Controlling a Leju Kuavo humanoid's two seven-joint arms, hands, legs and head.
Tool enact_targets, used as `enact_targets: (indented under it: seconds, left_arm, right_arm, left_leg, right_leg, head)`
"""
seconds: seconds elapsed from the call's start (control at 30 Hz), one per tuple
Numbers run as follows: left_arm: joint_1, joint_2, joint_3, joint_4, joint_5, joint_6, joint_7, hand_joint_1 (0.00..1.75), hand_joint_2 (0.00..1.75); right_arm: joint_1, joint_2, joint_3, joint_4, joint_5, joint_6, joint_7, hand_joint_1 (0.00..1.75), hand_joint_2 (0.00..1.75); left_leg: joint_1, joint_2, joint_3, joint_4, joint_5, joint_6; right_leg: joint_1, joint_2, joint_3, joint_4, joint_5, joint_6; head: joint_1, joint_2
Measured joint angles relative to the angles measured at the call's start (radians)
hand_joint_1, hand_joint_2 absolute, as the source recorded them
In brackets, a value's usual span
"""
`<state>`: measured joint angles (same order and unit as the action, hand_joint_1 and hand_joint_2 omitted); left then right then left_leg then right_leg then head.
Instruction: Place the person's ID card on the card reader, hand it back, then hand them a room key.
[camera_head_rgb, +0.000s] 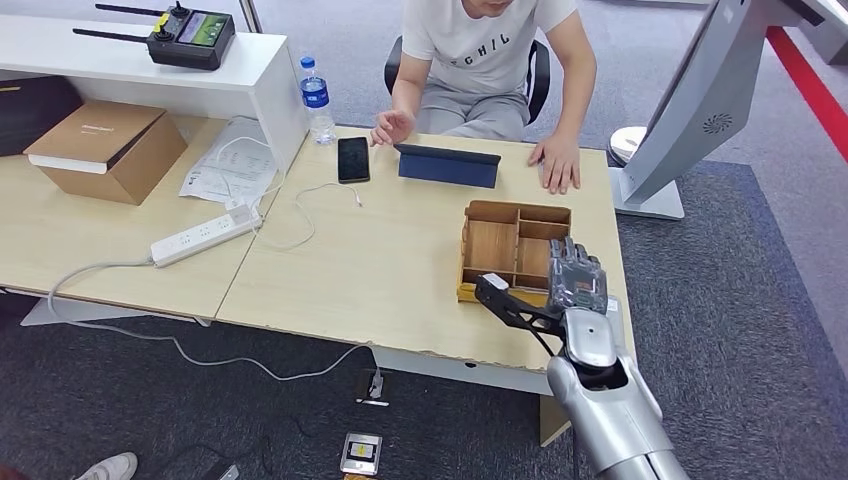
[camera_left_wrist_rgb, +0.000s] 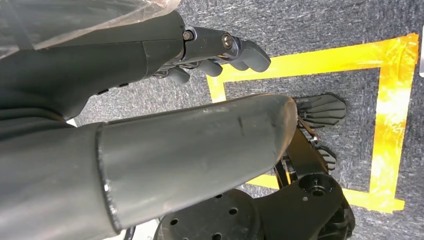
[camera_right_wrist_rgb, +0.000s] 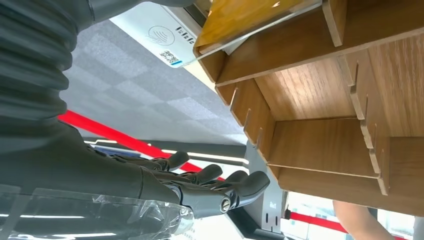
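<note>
Right hand (camera_head_rgb: 577, 275) hovers over the wooden tray (camera_head_rgb: 492, 245) on the counter (camera_head_rgb: 380, 270), fingers (camera_right_wrist_rgb: 240, 182) loosely apart and holding nothing, a white card (camera_right_wrist_rgb: 160, 37) just beside the tray's edge.

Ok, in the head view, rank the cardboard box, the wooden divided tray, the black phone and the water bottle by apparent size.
1. Brown cardboard box
2. Wooden divided tray, slightly smaller; the right hand hides part of it
3. Clear water bottle
4. Black phone

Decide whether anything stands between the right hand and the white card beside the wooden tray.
Nothing visible does. The right hand hovers open at the wooden tray, near its corner, and the white card lies beside that corner.
</note>
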<state>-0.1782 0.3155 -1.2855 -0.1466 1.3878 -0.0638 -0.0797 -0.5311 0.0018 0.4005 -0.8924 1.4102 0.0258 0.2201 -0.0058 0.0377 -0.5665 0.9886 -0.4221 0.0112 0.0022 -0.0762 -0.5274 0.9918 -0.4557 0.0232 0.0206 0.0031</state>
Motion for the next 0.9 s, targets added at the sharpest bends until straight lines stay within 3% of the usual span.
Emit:
enact_targets:
  seconds: [0.9]
  left_arm:
    - [0.0, 0.0, -0.024, 0.002, 0.0, -0.005, -0.003, 0.0, 0.0]
  right_arm:
    - [0.051, -0.002, 0.0, -0.073, -0.014, 0.04, 0.0, 0.0, 1.75]
  left_leg:
    - [0.0, 0.0, 0.0, 0.0, 0.0, 0.0]
  right_leg:
    - [0.0, 0.0, 0.0, 0.0, 0.0, 0.0]
  head:
    - [0.0, 0.0]
